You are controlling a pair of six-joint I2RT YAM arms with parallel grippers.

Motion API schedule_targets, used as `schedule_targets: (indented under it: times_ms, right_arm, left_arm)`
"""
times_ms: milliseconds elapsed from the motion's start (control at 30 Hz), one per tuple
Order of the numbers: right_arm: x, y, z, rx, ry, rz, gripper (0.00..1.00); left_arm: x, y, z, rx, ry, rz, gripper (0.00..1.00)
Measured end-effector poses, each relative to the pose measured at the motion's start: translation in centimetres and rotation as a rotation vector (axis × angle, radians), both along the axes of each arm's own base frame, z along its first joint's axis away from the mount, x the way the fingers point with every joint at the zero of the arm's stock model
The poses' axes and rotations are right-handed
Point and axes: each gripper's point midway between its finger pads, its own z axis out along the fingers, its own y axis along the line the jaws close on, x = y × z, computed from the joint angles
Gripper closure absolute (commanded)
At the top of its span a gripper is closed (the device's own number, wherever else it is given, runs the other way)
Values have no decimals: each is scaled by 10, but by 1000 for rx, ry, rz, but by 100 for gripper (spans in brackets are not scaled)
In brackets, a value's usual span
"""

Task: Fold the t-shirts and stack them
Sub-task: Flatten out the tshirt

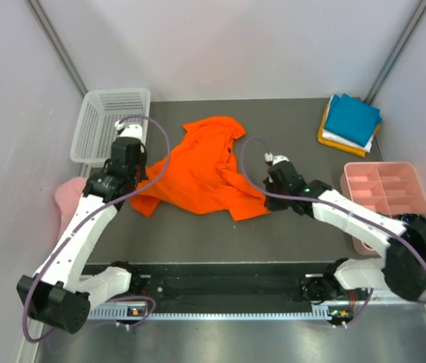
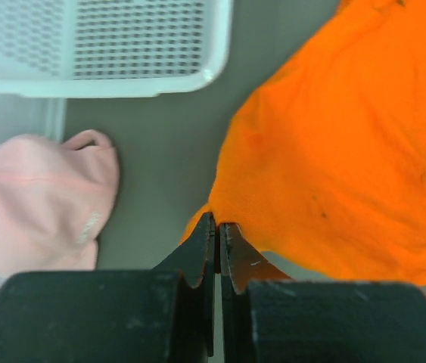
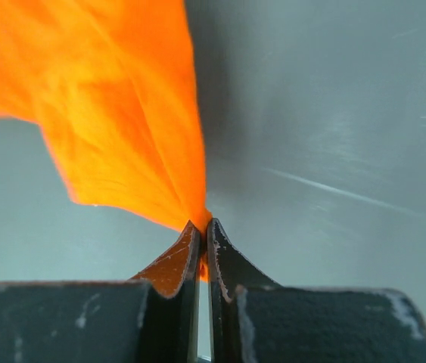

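orange t-shirt (image 1: 201,170) crumpled mid-table | left gripper (image 2: 218,227) pinched tight on its left corner | right gripper (image 3: 201,227) clamped on its right hem | folded t-shirts (image 1: 351,121) stacked far right, teal on top | white basket (image 1: 95,125) far left

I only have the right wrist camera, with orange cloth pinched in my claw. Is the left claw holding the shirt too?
Observer: Yes, the left claw is shut on the orange t-shirt at its left edge.
Operator: Anything folded already?
Observer: A folded stack, teal on top, sits at the far right corner.
Operator: Any clutter nearby?
Observer: A pale pink cap lies close to that claw, apart from the shirt.
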Motion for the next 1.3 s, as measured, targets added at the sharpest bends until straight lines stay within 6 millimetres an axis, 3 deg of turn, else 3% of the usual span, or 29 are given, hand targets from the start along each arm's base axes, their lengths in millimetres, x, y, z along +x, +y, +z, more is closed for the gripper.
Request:
schedule_targets:
  times_ms: [200,467,600,767,967,1067,1300]
  right_arm:
    - [1,-38,73,46,-215,-184,100]
    - [-13,-90,94,-53,-264,-384,100]
    - [-24,-123,110,-98,-317,-508,100]
    - [-27,-148,132,-134,-387,-611,100]
    - [-23,-153,135,-184,-398,-635,100]
    - [-21,-152,134,-191,-395,-630,100]
    - [-18,-147,129,-199,-380,-621,100]
  left_arm:
    - [23,-33,-37,-67,98,-115,100]
    - [37,-70,-96,-95,279,-206,100]
    - [42,-97,-102,-77,307,-256,100]
    - [54,-126,-110,-62,317,-288,100]
    - [83,-151,-139,-20,356,-295,100]
    - [111,-169,-157,0,368,-303,100]
    - [151,-195,-174,9,351,-338,100]
